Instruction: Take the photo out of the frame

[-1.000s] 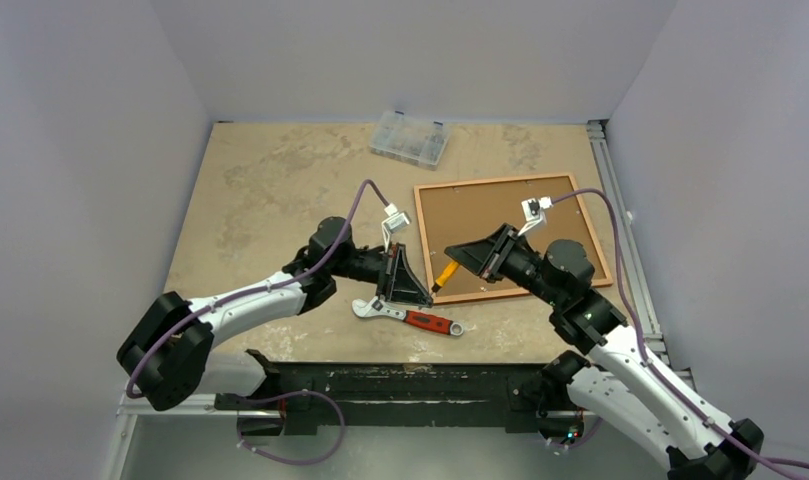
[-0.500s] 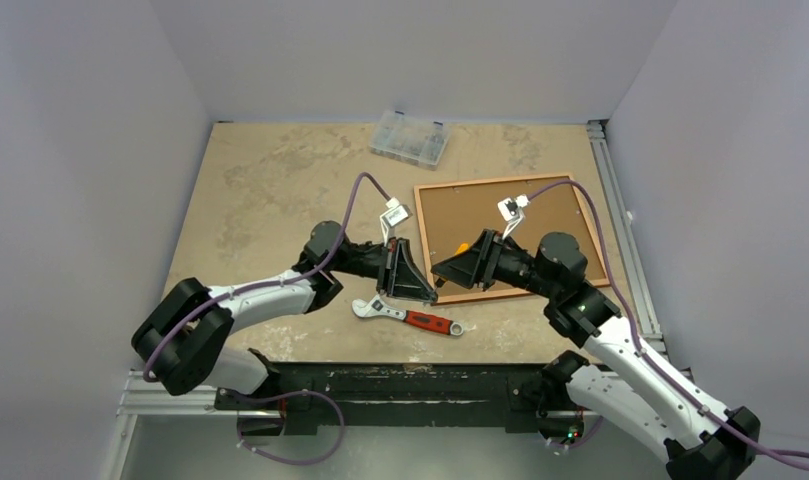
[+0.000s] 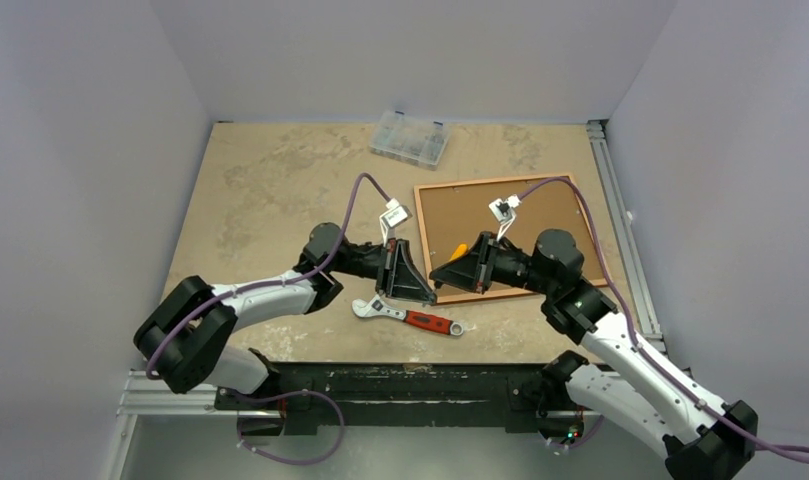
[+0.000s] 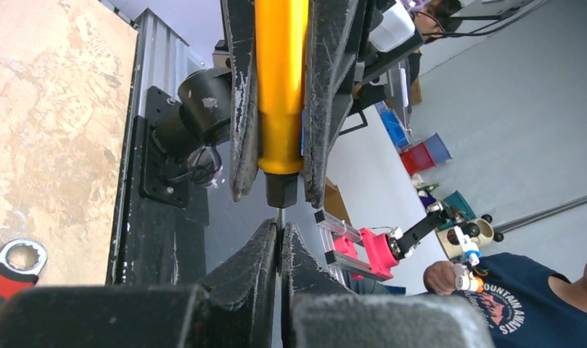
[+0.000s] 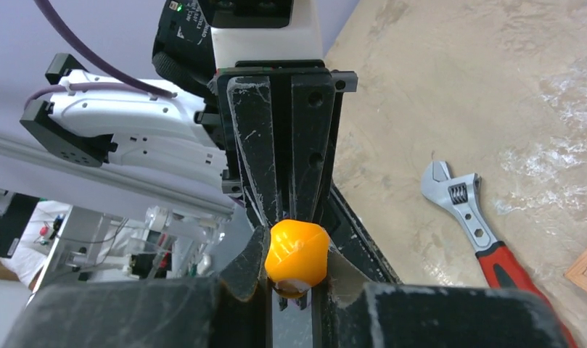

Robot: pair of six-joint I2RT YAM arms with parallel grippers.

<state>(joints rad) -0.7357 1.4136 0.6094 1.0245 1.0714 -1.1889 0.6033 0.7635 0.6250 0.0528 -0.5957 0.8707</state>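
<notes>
One orange screwdriver (image 4: 279, 80) in the clenched left gripper (image 4: 280, 232) and clenched right gripper (image 5: 295, 261); one frame (image 3: 490, 182), one wrench (image 3: 410, 316).

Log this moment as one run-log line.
left hand: shut on screwdriver shaft | right hand: shut on its handle | frame: face down, backing in | wrench: on table

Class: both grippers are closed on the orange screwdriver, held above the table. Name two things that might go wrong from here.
1. The left gripper pinches only the thin shaft of the screwdriver; if the right gripper on the handle lets go, the tool may swivel or slip.
2. A dropped tool would likely land by the wrench or the frame corner.
</notes>
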